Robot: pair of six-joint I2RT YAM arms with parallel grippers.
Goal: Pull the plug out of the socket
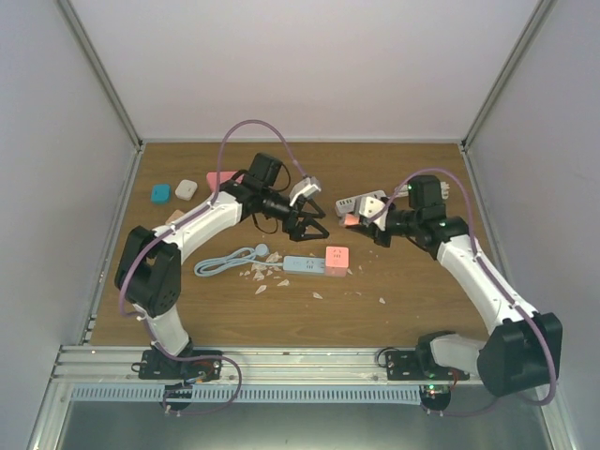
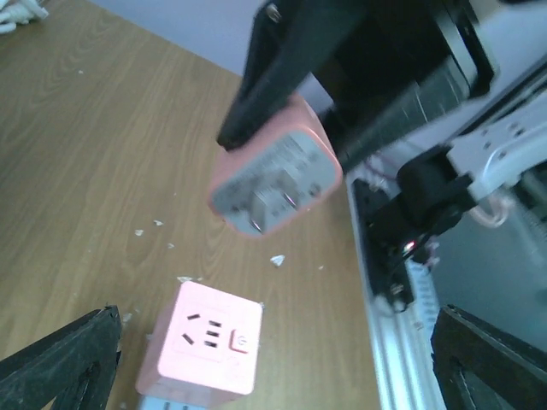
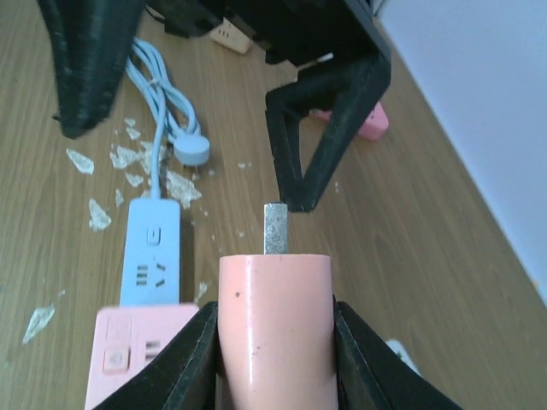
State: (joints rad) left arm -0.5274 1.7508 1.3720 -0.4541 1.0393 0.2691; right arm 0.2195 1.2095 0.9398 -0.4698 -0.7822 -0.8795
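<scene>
pink plug (image 3: 273, 295) pinched between the right gripper (image 3: 273, 342) fingers (image 3: 190, 363), clear of the socket (image 2: 205, 346).

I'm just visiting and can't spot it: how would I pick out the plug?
Start at the wooden table, then the right arm. Its end effector holds the plug in the air: a pink block with bare metal prongs, unlike the pink socket cube sitting at the end of the blue power strip.

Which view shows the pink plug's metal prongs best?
Left wrist: the prongs face it, clear on the plug. Right wrist shows one prong edge-on; the top view, only a pink spot.
</scene>
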